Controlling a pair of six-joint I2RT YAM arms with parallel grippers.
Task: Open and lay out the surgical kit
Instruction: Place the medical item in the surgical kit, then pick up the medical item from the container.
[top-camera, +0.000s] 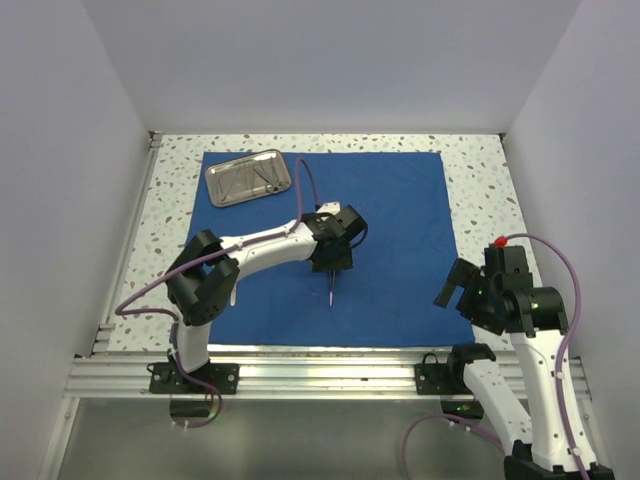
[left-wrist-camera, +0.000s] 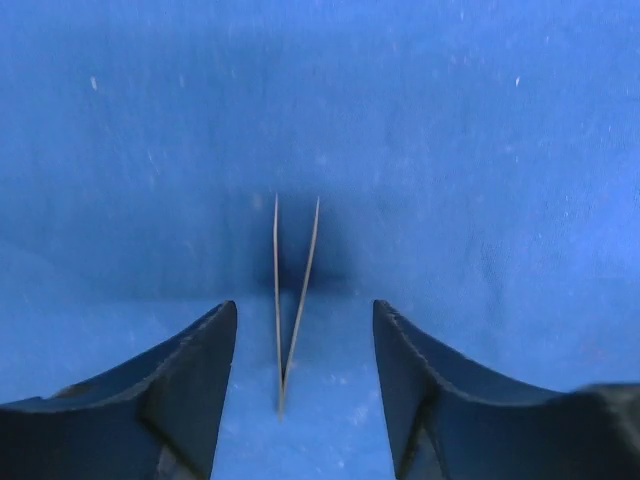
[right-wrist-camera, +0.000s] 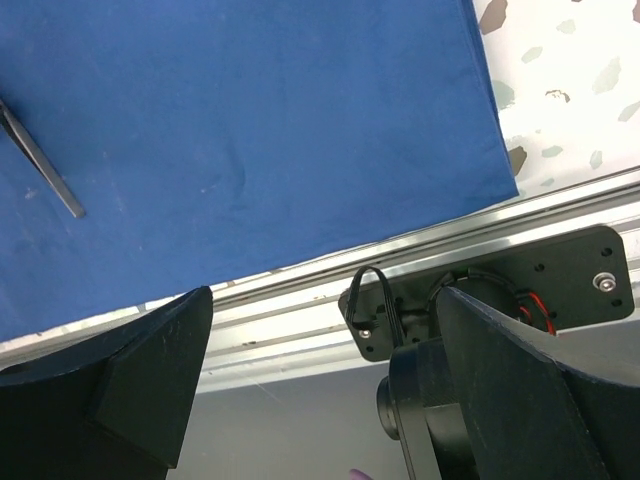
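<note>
The royal-blue cloth (top-camera: 400, 220) of the surgical kit lies spread flat on the table. The steel tray (top-camera: 248, 177) sits on its far left corner with thin silver pieces inside, too small to name. The tweezers (top-camera: 331, 292) lie near the cloth's middle. My left gripper (top-camera: 332, 268) hangs just over them, open. In the left wrist view the tweezers (left-wrist-camera: 290, 300) rest on the cloth (left-wrist-camera: 480, 150) between the fingers of the left gripper (left-wrist-camera: 305, 305), touching neither one. My right gripper (top-camera: 455, 285) is open and holds nothing, above the cloth's near right corner (right-wrist-camera: 250, 130). The right wrist view shows the tweezers (right-wrist-camera: 40, 160) at far left.
Speckled tabletop (top-camera: 480, 170) borders the cloth. An aluminium rail (top-camera: 320, 360) runs along the near edge, with the right arm's black base mount (right-wrist-camera: 500, 290) under my right gripper (right-wrist-camera: 325, 295). White walls close in the table on the left, right and far sides.
</note>
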